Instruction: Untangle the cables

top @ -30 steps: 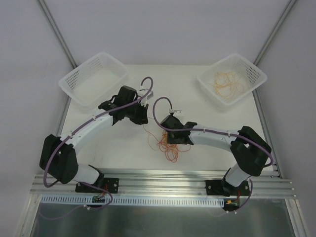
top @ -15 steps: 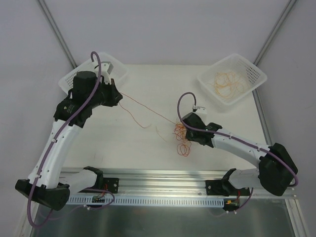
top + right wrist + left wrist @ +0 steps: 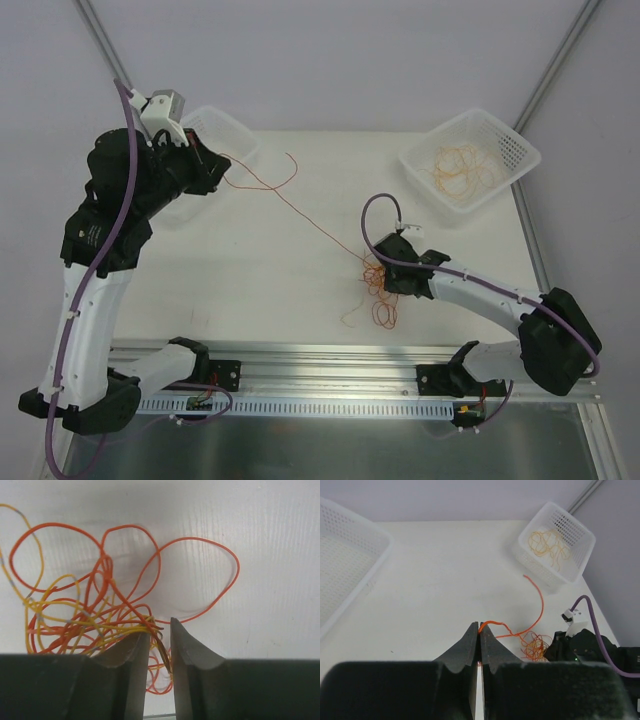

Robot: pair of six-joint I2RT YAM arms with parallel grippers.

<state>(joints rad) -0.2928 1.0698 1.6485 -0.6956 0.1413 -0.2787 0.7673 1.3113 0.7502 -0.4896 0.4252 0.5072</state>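
Left gripper (image 3: pixel 480 626) is clamped shut on 1 hair-thin orange wire strand (image 3: pixel 300 205) and is raised beside the white perforated plastic basket at the far left (image 3: pixel 238 132). From that pinch the strand curves, then runs straight down across the white table (image 3: pixel 250 280) into the tangle of orange-yellow and red cables (image 3: pixel 378 288), which lies near the front middle of the table. Right gripper (image 3: pixel 160 630) sits low over that tangle with its jaws slightly apart. Several strands pass through the gap and appear pinched. Another white perforated basket at the far right (image 3: pixel 505 132) holds loose orange-yellow wire loops (image 3: pixel 462 165).

Handling, as judged:
- The cables are very light, limp and slightly springy, so their loops keep their shape.
- The thin, smooth sheath is likely to slip, so a full closure is required.
- A hard pull may tighten crossings or stretch the wire.

Recommended hold points: take 1 strand clear of the knot, near a free end. Restrain the tangle at its dense centre, not on the strand being drawn out.
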